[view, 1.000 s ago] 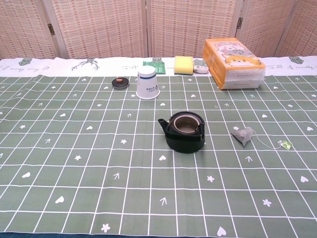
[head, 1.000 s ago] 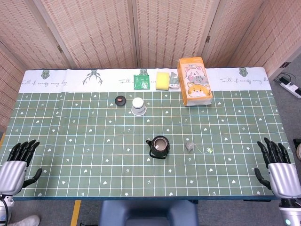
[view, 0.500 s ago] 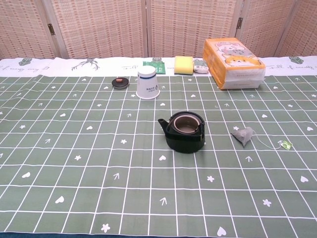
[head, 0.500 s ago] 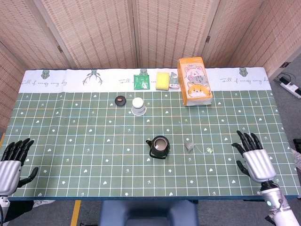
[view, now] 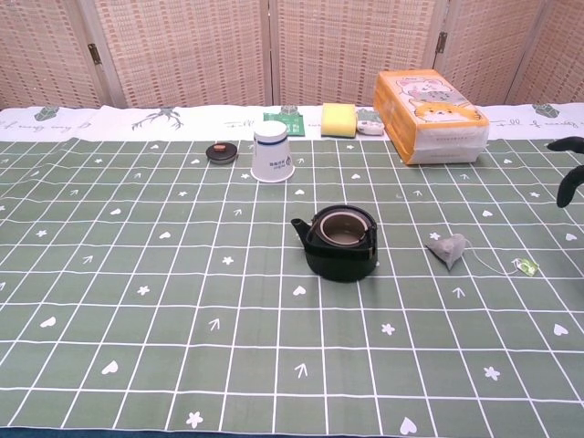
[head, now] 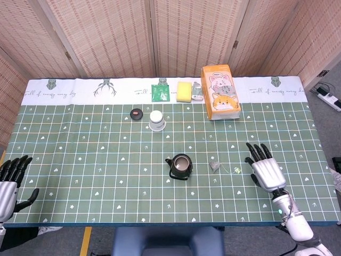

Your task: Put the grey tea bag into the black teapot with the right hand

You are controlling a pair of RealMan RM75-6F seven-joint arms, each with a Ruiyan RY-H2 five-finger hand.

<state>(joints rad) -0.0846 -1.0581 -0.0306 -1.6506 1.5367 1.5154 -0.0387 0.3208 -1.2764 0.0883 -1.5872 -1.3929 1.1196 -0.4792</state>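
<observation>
Tea bag: the grey tea bag (view: pixel 449 249) lies flat on the tabletop (head: pixel 80 160), just right of the black teapot (view: pixel 341 242) and apart from it; its thin string runs right to a small green tag (view: pixel 525 266).
Handling: it looks light, soft and limp, likely to crumple or slide under a push; a pinch on the pouch's raised peak seems the best hold, since the string is too fine to grip.
Right hand: the right hand (head: pixel 265 169) hovers right of the tag, fingers spread, holding nothing.
Left hand: the left hand (head: pixel 9 181) sits at the tabletop's near left edge, fingers apart and empty.
Teapot: lidless, mouth open upward.
Around: an upturned paper cup (view: pixel 272 151), a small dark lid (view: pixel 222 151), a yellow sponge (view: pixel 338 119) and an orange tissue pack (view: pixel 429 103) stand well behind.
In the way: nothing lies between bag and pot; the handle may catch the string.
</observation>
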